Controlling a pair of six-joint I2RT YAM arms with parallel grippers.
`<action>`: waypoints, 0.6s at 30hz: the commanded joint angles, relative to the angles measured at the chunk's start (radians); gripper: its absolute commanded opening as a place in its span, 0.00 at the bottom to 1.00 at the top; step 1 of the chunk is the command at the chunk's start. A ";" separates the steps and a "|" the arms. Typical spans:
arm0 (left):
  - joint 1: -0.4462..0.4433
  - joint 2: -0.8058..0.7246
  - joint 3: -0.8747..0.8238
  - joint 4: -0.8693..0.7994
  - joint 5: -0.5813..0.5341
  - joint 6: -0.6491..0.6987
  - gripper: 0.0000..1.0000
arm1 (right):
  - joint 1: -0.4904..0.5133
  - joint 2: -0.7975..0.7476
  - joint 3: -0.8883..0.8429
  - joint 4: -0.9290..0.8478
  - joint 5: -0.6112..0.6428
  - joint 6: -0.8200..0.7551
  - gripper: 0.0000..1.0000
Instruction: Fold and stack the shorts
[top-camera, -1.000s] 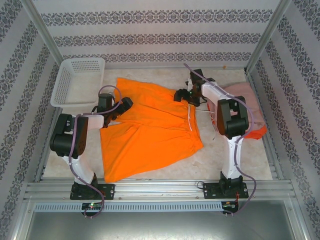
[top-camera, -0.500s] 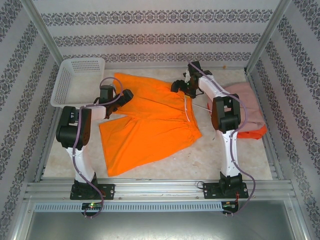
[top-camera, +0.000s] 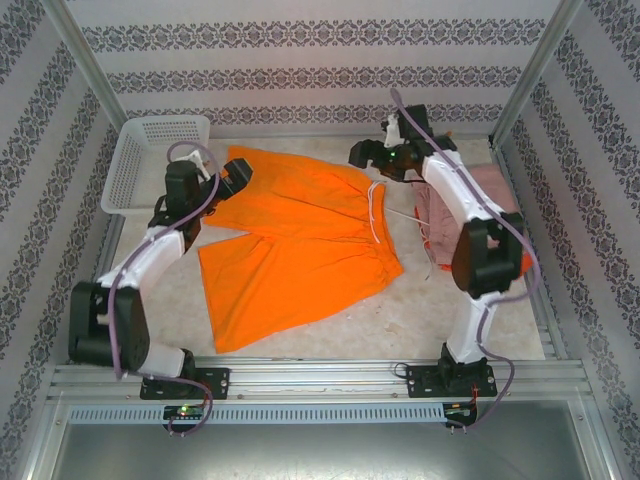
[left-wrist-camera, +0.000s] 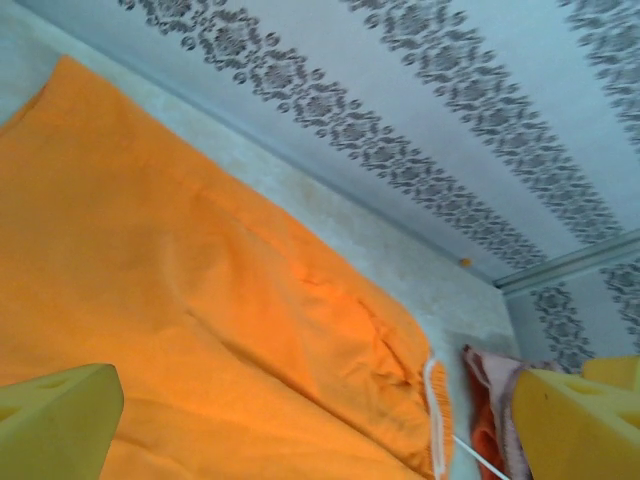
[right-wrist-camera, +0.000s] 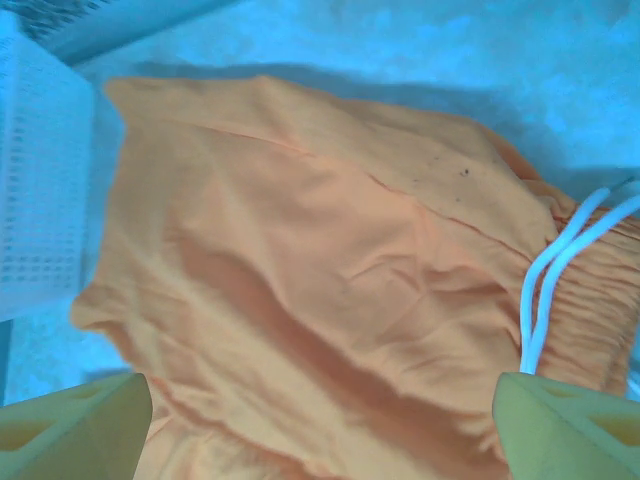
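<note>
The orange shorts (top-camera: 300, 240) lie spread flat in the middle of the table (top-camera: 440, 310), waist to the right, with the white drawstring (top-camera: 376, 205) loose on it. The left gripper (top-camera: 232, 180) hovers over the far left leg hem, jaws wide apart and empty; its yellow fingers (left-wrist-camera: 55, 420) frame bare cloth. The right gripper (top-camera: 360, 155) hangs above the far waist corner, also spread wide and holding nothing. Pink shorts (left-wrist-camera: 500, 375) sit piled on red shorts (left-wrist-camera: 482, 440) by the right wall. A white basket (top-camera: 118, 170) stands in the far left corner.
</note>
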 joint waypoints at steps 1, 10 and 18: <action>-0.012 -0.111 -0.108 -0.154 0.008 -0.006 1.00 | 0.003 -0.130 -0.144 0.045 0.028 -0.011 0.89; -0.057 -0.524 -0.400 -0.465 -0.127 -0.071 0.98 | 0.021 -0.488 -0.658 0.150 0.103 -0.002 0.89; -0.084 -0.613 -0.520 -0.481 -0.131 -0.097 0.99 | 0.032 -0.579 -0.924 0.272 0.087 0.064 0.88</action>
